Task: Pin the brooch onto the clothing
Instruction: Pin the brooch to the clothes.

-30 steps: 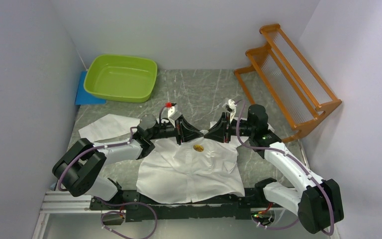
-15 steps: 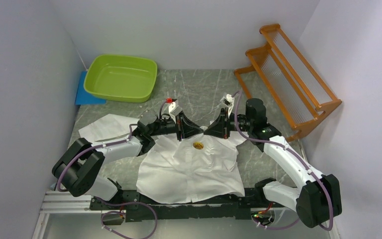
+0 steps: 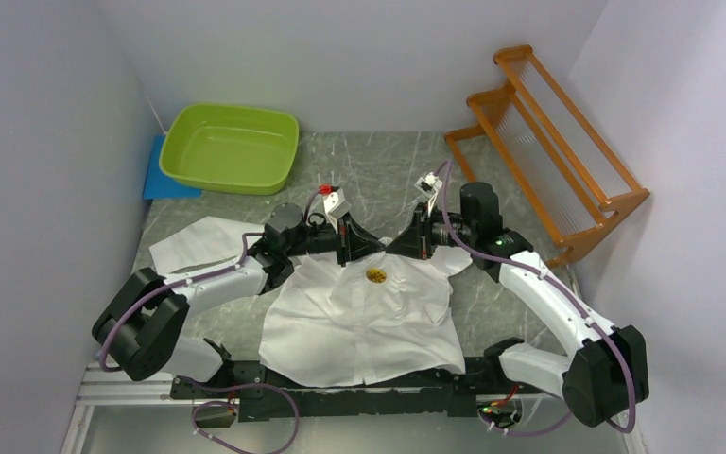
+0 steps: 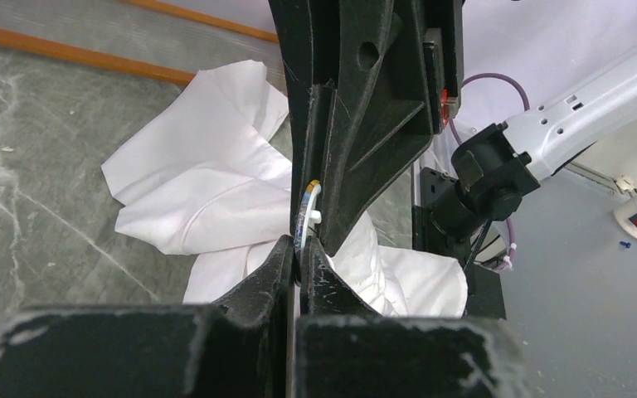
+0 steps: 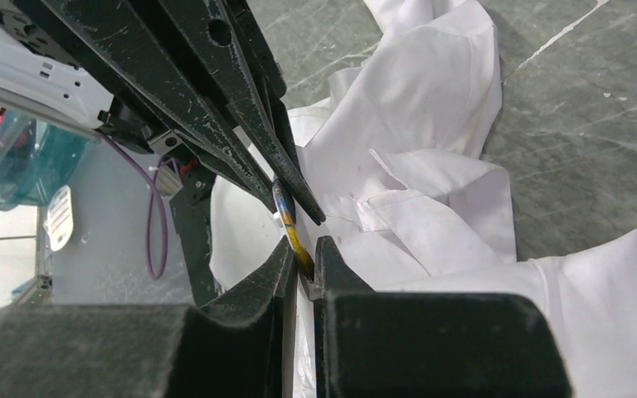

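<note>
The white shirt lies spread on the table, collar toward the back. Above its collar area my left gripper and right gripper meet tip to tip. Both are shut on the brooch; a small round gold piece shows just below the tips in the top view. In the left wrist view the left gripper pinches the brooch, which is seen edge-on. In the right wrist view the right gripper holds the other end of its thin yellow-and-blue edge. I cannot tell whether the brooch touches the fabric.
A green basin stands on a blue mat at the back left. An orange wooden rack leans at the back right. One sleeve stretches out to the left over the grey marbled table.
Both grippers have shifted slightly toward the back of the table, still tip to tip. The brooch moved with them.
</note>
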Motion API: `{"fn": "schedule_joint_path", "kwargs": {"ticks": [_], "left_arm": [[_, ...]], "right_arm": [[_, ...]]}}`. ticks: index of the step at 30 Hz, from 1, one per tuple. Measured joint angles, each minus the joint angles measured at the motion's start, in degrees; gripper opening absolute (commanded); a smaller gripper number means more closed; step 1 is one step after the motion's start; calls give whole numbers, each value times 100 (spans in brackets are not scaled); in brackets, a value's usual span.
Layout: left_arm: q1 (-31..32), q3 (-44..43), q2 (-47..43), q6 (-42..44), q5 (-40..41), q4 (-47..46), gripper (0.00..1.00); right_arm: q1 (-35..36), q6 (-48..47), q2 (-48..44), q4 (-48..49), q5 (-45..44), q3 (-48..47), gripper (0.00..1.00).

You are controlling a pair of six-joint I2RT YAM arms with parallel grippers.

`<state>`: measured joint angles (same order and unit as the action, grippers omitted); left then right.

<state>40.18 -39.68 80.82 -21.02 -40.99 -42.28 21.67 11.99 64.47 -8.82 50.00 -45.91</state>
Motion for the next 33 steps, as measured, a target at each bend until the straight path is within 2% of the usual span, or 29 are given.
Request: {"fn": "schedule_joint_path", "kwargs": {"ticks": [6, 12, 24, 25, 26, 29, 30, 33], "left_arm": [[70, 74, -234, 81, 186, 11, 3], [177, 422, -496, 74, 514, -168, 3], [315, 944, -535, -407, 929, -1259, 3], [321, 953, -535, -431, 942, -1298, 3], [323, 957, -535, -444, 942, -1322, 3], [332, 957, -551, -459, 940, -1349, 3], [319, 992, -601, -415, 938, -1270, 3], [264, 1078, -748, -188, 946, -848, 3]], "right_arm": [[42, 494, -203, 160, -153, 70, 0], [111, 981, -400, 782, -155, 496, 0], [120, 1377, -866, 1867, -122, 1119, 0], [120, 1377, -894, 1930, -118, 1150, 4], [120, 1377, -925, 1980, -111, 1176, 16], [120, 1377, -994, 2083, -127, 1222, 61], [63, 1392, -1040, 2124, -212, 1233, 72], [-155, 1394, -1239, 2315, -468, 1252, 96]]}}
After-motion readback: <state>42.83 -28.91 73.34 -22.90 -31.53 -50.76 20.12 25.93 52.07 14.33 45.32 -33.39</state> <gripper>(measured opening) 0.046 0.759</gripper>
